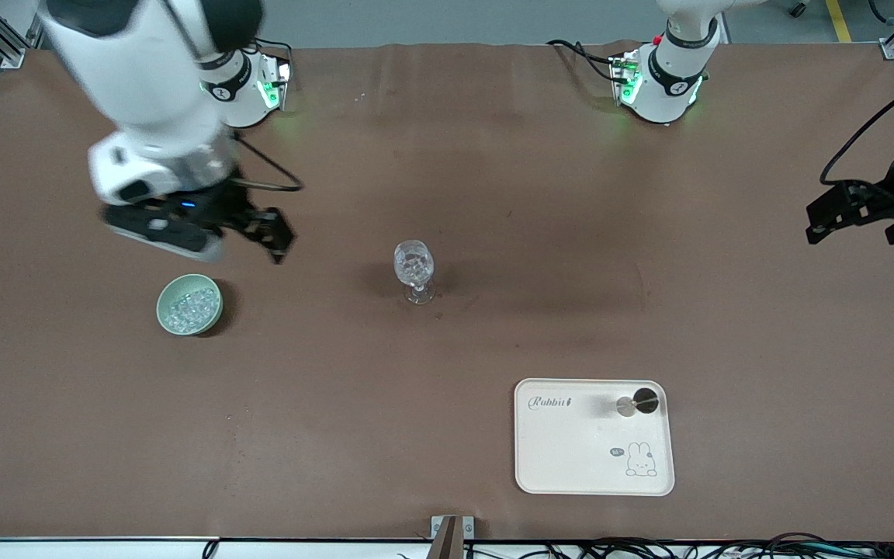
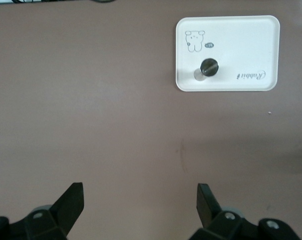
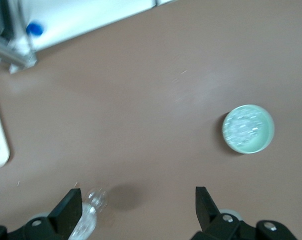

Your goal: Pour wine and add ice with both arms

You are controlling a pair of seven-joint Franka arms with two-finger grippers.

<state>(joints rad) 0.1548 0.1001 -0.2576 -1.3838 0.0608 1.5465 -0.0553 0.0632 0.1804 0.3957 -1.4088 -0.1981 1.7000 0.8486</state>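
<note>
Ice step in hand: right gripper (image 1: 265,233), fingers spread wide and empty, hangs over bare table beside the ice (image 1: 191,309) bowl (image 1: 164,317). Wine glass (image 1: 414,268) already glints with chunks. Left gripper (image 1: 831,217), likewise agape and empty, waits at the table's edge (apparently idle). Next: descend onto the heap.

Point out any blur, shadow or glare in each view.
Front view: the right gripper and its arm smear with motion blur above the green bowl; soft shadows spread around the wine glass. Right wrist view: blurred overall, bright washed-out glare along one edge. Left wrist view: sharp, even light on the white tray.
</note>
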